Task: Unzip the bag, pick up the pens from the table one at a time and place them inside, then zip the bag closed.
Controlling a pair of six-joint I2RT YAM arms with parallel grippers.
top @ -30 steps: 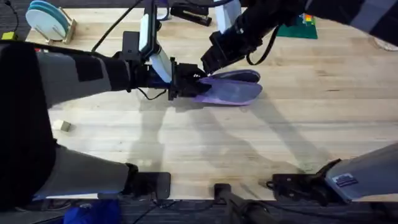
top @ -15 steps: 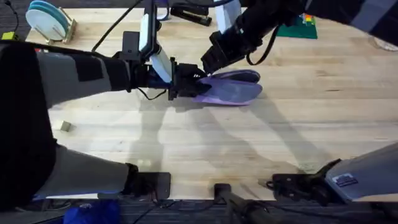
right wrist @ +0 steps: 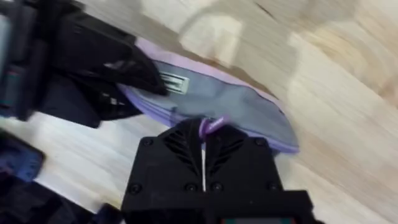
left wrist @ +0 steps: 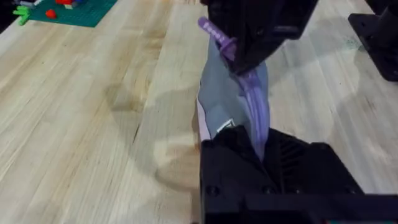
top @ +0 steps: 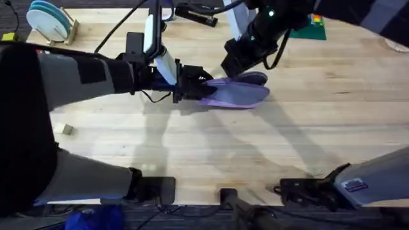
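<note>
The lavender bag (top: 246, 94) is held up lengthwise over the table (top: 211, 147) near the middle back. My left gripper (top: 195, 86) is shut on the bag's left end; in the left wrist view its black fingers (left wrist: 230, 155) clamp the fabric (left wrist: 227, 93). My right gripper (top: 234, 66) hovers over the bag's top edge, shut on the purple zipper pull (right wrist: 210, 126), which also shows in the left wrist view (left wrist: 214, 32). The right wrist view shows the bag (right wrist: 236, 99) with its grey inside along the zipper line. The pens are out of view.
A black stapler (top: 195, 14) lies at the back edge. A green mat (top: 308, 29) sits at the back right, and a rack of blue plates (top: 50, 19) at the back left. A small beige block (top: 62, 130) rests at the left.
My right gripper has slid to the right along the bag's top edge with the zipper pull in it. The left gripper has kept its hold on the bag's end.
</note>
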